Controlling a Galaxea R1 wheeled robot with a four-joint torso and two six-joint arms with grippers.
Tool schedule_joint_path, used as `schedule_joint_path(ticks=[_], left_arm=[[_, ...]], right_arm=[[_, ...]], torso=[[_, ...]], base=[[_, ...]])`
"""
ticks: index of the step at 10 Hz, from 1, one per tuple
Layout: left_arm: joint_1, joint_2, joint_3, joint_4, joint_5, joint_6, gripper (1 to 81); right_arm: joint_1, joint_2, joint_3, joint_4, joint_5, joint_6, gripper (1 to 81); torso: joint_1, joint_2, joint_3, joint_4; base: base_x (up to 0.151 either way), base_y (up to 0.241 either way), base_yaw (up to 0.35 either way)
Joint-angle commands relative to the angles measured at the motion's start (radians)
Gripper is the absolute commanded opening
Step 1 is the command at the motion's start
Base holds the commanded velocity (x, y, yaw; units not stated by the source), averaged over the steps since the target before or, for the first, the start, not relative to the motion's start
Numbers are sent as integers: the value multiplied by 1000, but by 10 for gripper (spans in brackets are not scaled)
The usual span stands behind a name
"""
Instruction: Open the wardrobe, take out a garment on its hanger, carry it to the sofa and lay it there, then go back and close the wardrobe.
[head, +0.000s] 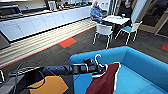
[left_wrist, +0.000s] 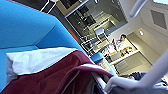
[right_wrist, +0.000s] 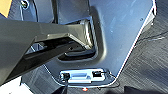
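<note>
Over the near arm of the blue sofa, the maroon jacket is held on its white hanger by the left gripper, fingers clamped on the hanger; right gripper's fingers cannot be told.

The left arm is a thick black tube with a blocky black wrist, and thin black cables loop beside it. An orange tile lies in the dark floor. A grey, white-edged plate carries a small connector panel.
</note>
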Motion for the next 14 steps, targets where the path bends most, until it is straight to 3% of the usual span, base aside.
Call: schedule_joint_path(ticks=[1,4,10,14], left_arm=[[-171,98,-79,17,-23,-7,10],[-197,196,-230,18,-23,-7,10],[-226,359,-557,20,-24,3,10],[-261,356,-679,47,-29,2,10]], right_arm=[[0,10,8,-6,-71,-1,811],[1,11,7,-5,-71,-1,811],[3,11,7,-3,-71,-1,811],[3,11,8,-3,-71,-1,811]], torso=[[0,0,1,0],[0,1,-27,0],[0,1,-27,0],[0,1,-27,0]], base=[[0,0,0],[0,0,0],[0,0,0],[0,0,0]])
